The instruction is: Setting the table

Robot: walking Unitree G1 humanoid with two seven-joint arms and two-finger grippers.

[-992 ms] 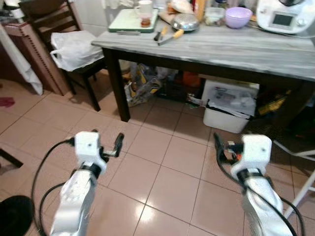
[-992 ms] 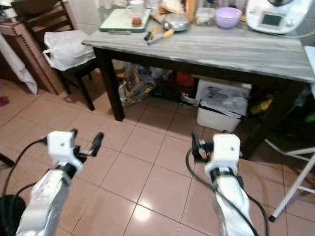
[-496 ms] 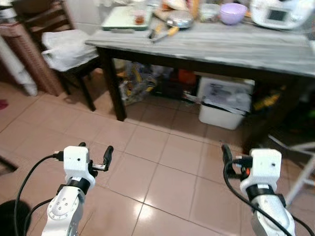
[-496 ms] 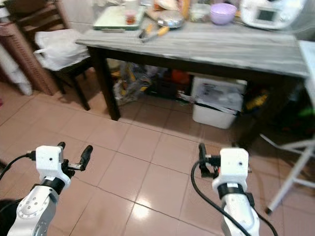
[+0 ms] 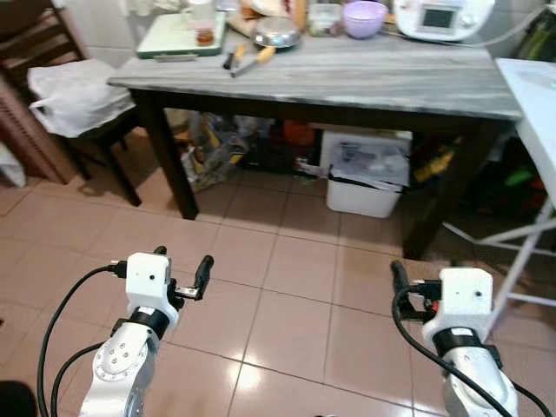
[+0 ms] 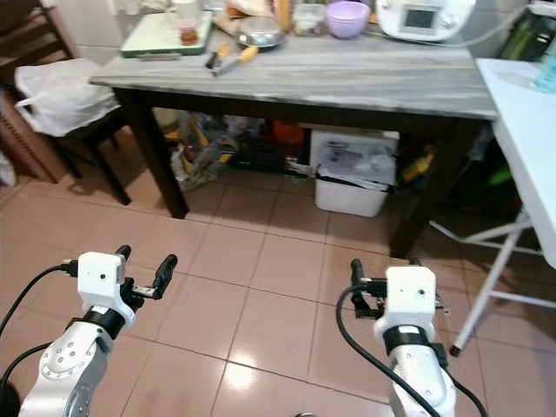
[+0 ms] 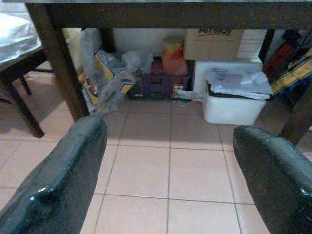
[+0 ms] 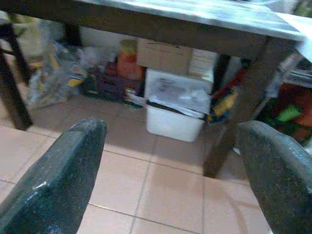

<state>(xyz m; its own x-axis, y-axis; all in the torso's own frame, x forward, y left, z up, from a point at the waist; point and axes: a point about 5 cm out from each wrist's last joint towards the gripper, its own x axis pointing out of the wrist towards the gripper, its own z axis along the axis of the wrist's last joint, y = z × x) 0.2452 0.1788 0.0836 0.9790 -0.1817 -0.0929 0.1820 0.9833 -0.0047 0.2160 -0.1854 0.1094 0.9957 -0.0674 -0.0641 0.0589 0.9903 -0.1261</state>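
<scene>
Ahead stands the grey table [image 5: 347, 78], its far edge crowded: a purple bowl [image 5: 365, 17], a metal dish [image 5: 276, 33], a cup on a green tray [image 5: 178, 36], utensils [image 5: 246, 61] beside it. The bowl looks light and rigid, probably slippery (best pinched at the rim). Short of the table, the left gripper [image 5: 182, 274] and right gripper [image 6: 382, 274] hover empty over glossy floor tiles [image 5: 304, 269], jaws apart. Boxes crowd beneath the table.

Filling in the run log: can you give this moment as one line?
phase: facing table | left gripper: open, holding nothing, over floor | right gripper: open, holding nothing, over floor | on table: purple bowl, tray
</scene>
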